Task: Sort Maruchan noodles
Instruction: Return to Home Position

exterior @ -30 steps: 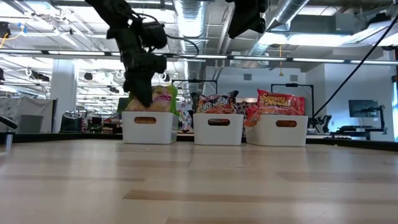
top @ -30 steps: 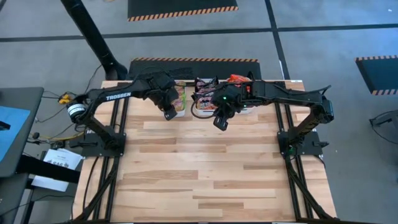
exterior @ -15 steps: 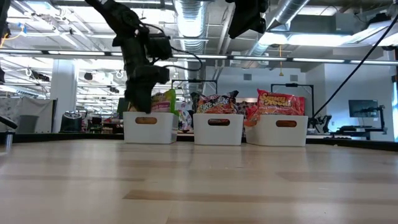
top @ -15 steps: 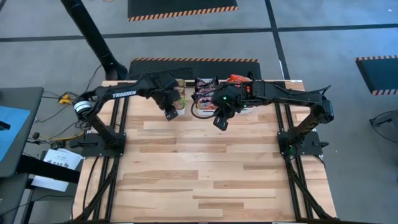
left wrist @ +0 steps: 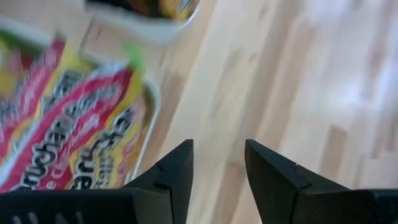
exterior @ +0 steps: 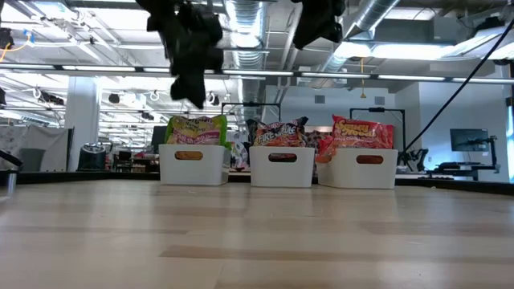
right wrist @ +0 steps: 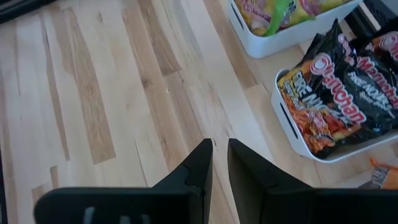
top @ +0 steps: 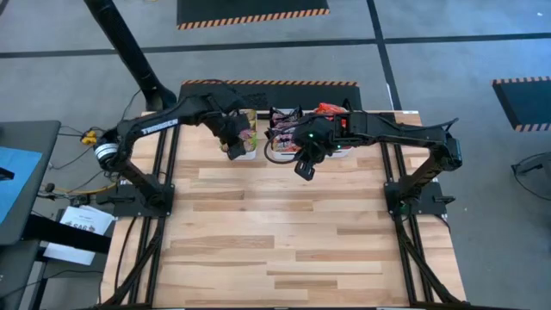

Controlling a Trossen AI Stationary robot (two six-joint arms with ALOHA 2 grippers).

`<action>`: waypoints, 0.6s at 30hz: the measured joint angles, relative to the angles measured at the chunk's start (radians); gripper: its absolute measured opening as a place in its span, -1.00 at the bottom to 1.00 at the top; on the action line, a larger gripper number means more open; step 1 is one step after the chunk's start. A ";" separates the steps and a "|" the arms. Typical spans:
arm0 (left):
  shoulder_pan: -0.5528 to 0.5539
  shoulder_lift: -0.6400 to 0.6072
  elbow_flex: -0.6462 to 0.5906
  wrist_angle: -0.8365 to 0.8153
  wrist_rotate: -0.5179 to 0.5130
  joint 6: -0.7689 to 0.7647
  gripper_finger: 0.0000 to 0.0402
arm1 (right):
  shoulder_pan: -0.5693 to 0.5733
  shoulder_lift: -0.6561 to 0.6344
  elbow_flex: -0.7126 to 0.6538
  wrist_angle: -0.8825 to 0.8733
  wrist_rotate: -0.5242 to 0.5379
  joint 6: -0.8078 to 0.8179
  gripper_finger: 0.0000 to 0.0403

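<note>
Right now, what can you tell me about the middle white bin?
The middle white bin is a rectangular plastic-looking tub with an oval handle slot in its front wall. It stands upright on the wooden table, between the left bin and right bin, touching neither. Black Maruchan noodle packs stick up above its rim.

Two dark arms reached inward over the far part of the worktop point(top: 284, 241). The left arm stretched from its base by the left edge toward the far middle, wrist bent downward. The left gripper point(top: 232, 151) hung high above the worktop, left of centre near the far edge, its fingers point(left wrist: 177, 168) parted and empty. The right arm ran from its base by the right edge along the far edge. The right gripper point(top: 304, 168) hung right of centre, near the left one but apart, angled downward, its fingers point(right wrist: 196, 168) a narrow slit apart, gripping nothing.
</note>
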 joint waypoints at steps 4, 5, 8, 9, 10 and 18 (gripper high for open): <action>-0.005 -0.088 0.010 0.029 0.029 -0.015 -0.36 | -0.013 -0.012 -0.001 0.024 -0.004 -0.013 -0.63; -0.005 -0.116 0.010 0.032 0.026 -0.019 -0.36 | -0.014 -0.016 -0.001 0.033 -0.004 -0.026 -0.63; -0.005 -0.204 0.010 0.044 0.025 -0.019 -0.36 | -0.023 -0.027 -0.003 0.043 -0.005 -0.062 -0.63; -0.007 -0.233 0.010 0.047 0.024 -0.020 -0.36 | -0.027 -0.033 -0.003 0.047 -0.005 -0.069 -0.63; -0.008 -0.260 0.010 0.050 0.022 -0.021 -0.36 | -0.027 -0.039 0.000 0.062 -0.005 -0.069 -0.63; -0.046 -0.540 -0.149 0.229 -0.049 -0.147 -0.36 | -0.046 -0.219 -0.186 0.234 -0.007 -0.045 -0.63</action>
